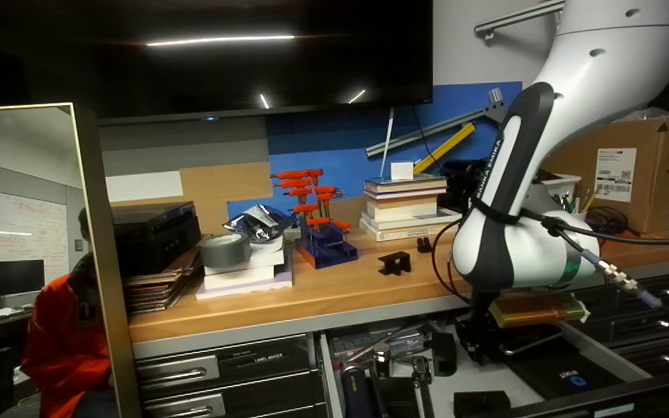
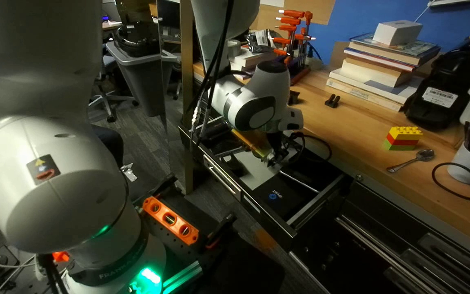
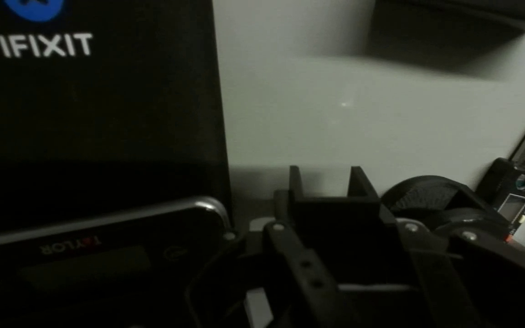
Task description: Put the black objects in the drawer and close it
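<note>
The hand (image 3: 340,228), mostly closed, grips a pronged black piece (image 3: 335,207); beneath it lies the drawer (image 3: 285,109); higher than it, two more black pieces (image 1: 395,263) stand on the tabletop (image 1: 334,290).

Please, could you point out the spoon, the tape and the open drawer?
Spoon (image 2: 408,162): in an exterior view, its handle.
Tape (image 1: 226,255): in an exterior view, its outer side.
Drawer (image 2: 255,169): in an exterior view, its pale floor.

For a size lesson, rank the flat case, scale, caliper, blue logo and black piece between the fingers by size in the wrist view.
1. Flat case
2. Scale
3. Caliper
4. Blue logo
Unranked: black piece; near the camera, its lower edge fading into darkness. The others run off the frame.
</note>
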Controlling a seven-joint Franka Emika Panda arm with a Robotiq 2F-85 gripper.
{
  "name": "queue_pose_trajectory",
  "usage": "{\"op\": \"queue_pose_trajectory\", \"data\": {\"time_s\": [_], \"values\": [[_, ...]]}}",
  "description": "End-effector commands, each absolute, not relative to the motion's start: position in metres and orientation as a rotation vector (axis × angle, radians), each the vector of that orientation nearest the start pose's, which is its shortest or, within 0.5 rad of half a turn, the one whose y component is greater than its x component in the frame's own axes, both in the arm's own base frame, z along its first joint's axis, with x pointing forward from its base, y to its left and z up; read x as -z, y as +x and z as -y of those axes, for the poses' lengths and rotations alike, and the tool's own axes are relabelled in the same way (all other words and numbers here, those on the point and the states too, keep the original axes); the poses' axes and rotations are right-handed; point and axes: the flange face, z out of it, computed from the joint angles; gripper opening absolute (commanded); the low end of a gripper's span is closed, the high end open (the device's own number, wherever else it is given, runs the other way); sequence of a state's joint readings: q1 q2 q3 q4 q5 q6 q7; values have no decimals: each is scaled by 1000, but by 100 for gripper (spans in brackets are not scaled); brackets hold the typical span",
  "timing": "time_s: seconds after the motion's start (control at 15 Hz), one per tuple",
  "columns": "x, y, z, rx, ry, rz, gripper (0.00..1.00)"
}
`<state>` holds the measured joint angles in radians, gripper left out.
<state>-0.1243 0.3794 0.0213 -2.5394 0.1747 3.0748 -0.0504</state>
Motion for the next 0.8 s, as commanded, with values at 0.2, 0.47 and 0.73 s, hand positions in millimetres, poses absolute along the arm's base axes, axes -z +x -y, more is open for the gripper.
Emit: {"op": "queue_pose_trajectory", "data": {"time_s": [0.2, 0.47, 0.73], "values": [[-127, 489, 64, 231, -3079, -392, 22], [-129, 491, 68, 214, -3096, -445, 72], [-151, 484, 68, 184, -3122, -475, 99]]}}
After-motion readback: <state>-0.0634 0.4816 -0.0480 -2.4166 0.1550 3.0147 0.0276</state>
